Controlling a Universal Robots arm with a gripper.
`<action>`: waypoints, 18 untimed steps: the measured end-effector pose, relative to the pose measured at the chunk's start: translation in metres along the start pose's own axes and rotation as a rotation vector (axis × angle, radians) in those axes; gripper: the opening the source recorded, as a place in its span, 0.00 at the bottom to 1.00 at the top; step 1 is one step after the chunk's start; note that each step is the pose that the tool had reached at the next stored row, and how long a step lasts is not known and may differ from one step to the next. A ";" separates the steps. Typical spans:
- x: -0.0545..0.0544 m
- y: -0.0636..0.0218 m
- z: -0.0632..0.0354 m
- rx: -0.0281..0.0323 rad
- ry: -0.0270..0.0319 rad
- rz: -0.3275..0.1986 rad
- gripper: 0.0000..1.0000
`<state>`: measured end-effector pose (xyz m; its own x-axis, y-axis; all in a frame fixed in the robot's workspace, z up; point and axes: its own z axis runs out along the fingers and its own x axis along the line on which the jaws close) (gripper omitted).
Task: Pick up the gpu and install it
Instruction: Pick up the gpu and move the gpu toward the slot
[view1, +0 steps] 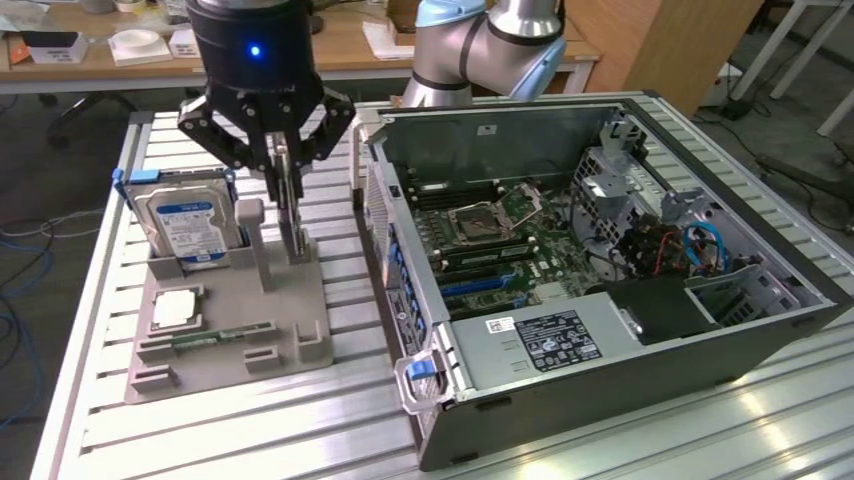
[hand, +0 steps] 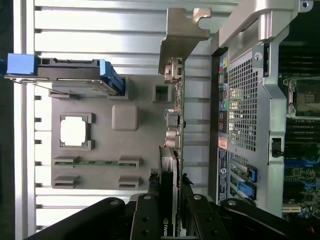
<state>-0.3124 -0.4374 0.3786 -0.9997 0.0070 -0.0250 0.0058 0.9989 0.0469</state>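
The gpu stands on edge over the grey holder, a thin dark card. My gripper hangs right above it, its black fingers shut on the card's upper edge. In the wrist view the gpu runs as a narrow green strip from between the fingers to its silver end bracket. Its lower edge looks level with the holder's slot post; I cannot tell if it has left the slot. The open computer case lies beside it, on the exterior view's right, with blue card slots on the motherboard.
The holder also carries a silver hard drive with a blue label, a square processor chip and a narrow memory stick. The case wall stands close beside the gpu. All sits on a slatted aluminium table.
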 end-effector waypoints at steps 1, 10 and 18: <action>0.000 0.0001 -0.0031 -0.0004 -0.0001 0.000 0.26; -0.001 0.0014 -0.0299 -0.0031 0.0000 0.000 0.26; -0.001 0.0025 -0.0533 -0.0052 -0.0001 0.000 0.26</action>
<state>-0.3124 -0.4374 0.4320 -0.9997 0.0072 -0.0251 0.0058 0.9986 0.0521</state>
